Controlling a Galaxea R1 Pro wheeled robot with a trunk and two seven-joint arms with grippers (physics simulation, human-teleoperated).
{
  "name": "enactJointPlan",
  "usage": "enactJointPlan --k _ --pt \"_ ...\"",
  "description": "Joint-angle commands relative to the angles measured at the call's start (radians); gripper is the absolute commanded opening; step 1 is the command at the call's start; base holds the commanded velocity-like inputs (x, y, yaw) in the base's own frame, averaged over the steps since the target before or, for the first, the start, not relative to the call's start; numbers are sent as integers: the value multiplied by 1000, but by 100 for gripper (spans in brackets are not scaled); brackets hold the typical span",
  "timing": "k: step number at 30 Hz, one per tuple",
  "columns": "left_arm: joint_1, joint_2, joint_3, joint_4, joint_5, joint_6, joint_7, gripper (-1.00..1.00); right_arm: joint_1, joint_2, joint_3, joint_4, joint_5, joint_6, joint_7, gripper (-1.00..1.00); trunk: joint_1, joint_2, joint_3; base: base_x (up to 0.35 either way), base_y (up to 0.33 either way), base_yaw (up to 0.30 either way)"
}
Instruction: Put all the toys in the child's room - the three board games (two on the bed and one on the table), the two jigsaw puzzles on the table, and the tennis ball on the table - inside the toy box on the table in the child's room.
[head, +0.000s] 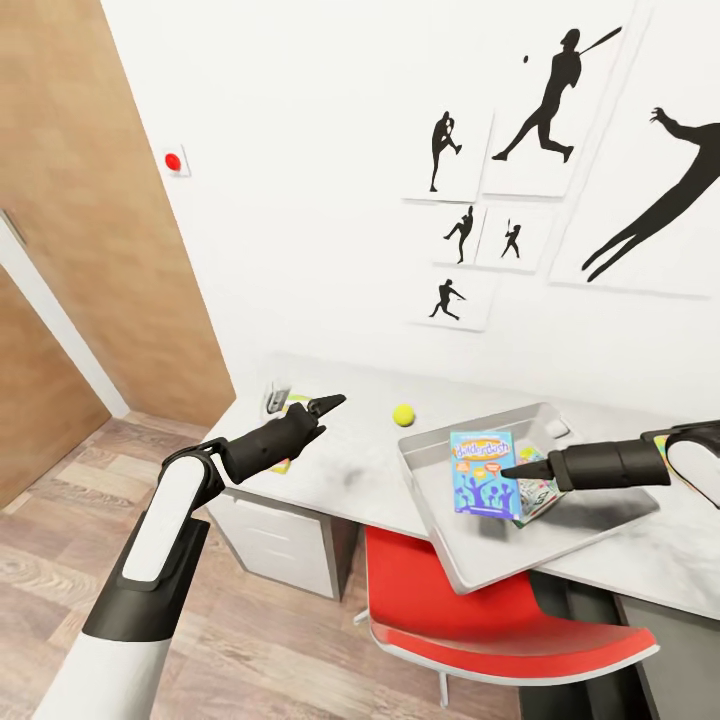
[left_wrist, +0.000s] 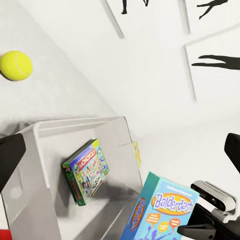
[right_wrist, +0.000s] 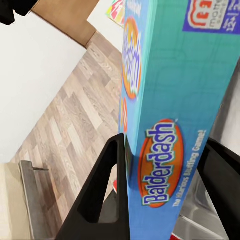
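Note:
The blue Balderdash board game (head: 484, 472) stands tilted inside the light grey toy box (head: 432, 512) on the table (head: 350, 470), with my right gripper (head: 508, 470) shut on its edge. Close up, that board game (right_wrist: 165, 125) sits between the two fingers (right_wrist: 107, 200). A second board game, a Monopoly box (left_wrist: 86, 171), lies in the toy box (left_wrist: 80, 125) behind the Balderdash box (left_wrist: 162, 212). The tennis ball (head: 403, 414) rests on the table just left of the box. My left gripper (head: 335, 402) hovers open over the table's left part, above a jigsaw puzzle (head: 283, 465) that my arm mostly hides.
A red chair (head: 480, 620) is tucked under the table below the toy box. White drawers (head: 285, 545) sit under the table's left end. A wooden door (head: 90, 230) fills the left wall, with wood-plank floor (head: 60, 540) beside me.

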Motion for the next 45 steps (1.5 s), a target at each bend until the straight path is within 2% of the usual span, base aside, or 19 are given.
enactJointPlan --k 1,15,31,45 --pt "-1 0 1 -1 11 2 10 100 3 -1 2 3 4 1 8 -100 1 -2 -2 0 0 4" --pt "-1 0 1 -1 11 3 10 100 34 -1 18 21 7 1 7 -100 1 -2 -18 0 0 1" --pt "-1 0 0 -2 11 3 10 100 34 1 35 24 7 1 8 -100 1 -2 -42 0 0 0" --pt "-1 -1 -1 -2 11 3 10 100 20 1 31 52 10 1 8 -100 1 -2 -49 0 0 0"
